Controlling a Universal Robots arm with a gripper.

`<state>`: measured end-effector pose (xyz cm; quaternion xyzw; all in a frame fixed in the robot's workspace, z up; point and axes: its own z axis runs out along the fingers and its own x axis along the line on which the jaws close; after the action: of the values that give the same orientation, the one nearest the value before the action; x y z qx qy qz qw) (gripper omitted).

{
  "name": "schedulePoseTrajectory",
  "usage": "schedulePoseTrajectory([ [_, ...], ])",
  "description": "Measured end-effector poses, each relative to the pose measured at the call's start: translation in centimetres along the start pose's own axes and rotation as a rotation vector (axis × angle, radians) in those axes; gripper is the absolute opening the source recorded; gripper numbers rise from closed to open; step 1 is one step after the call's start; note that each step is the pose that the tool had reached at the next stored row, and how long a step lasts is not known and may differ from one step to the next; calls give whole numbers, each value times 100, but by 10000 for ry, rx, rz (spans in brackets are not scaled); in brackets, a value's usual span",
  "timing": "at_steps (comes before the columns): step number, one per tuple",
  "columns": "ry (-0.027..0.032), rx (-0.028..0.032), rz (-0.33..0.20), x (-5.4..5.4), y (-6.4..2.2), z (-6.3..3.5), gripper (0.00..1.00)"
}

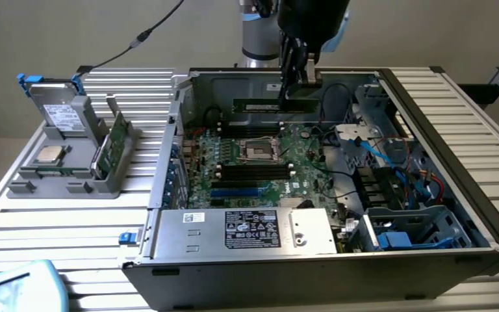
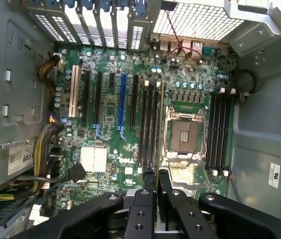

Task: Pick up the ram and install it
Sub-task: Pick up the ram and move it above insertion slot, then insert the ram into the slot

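**Ram gripped above the board**

The tool [image 1: 290,94] is clamped on the ram [image 1: 256,104], gripping it near its middle. The stick hangs level, on edge, inside the open computer case [image 1: 223,84], with the motherboard [image 1: 271,170] directly beneath the tool.

Count: one ram [image 1: 258,104], one gripper [image 1: 288,97], one case [image 1: 319,279], one motherboard [image 1: 232,159], one power supply [image 1: 189,231], one grey rack [image 1: 102,185], one processor chip [image 1: 50,154], one green card [image 1: 111,144].
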<state>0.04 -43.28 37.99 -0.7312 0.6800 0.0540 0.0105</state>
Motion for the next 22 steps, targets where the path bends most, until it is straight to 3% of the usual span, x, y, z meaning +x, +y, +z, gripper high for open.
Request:
schedulePoseTrajectory([
  [2,3,66,10,-14,20,14,14],
  [5,5,113,21,-41,56,34,14],
  [22,6,114,21,-45,56,35,14],
])
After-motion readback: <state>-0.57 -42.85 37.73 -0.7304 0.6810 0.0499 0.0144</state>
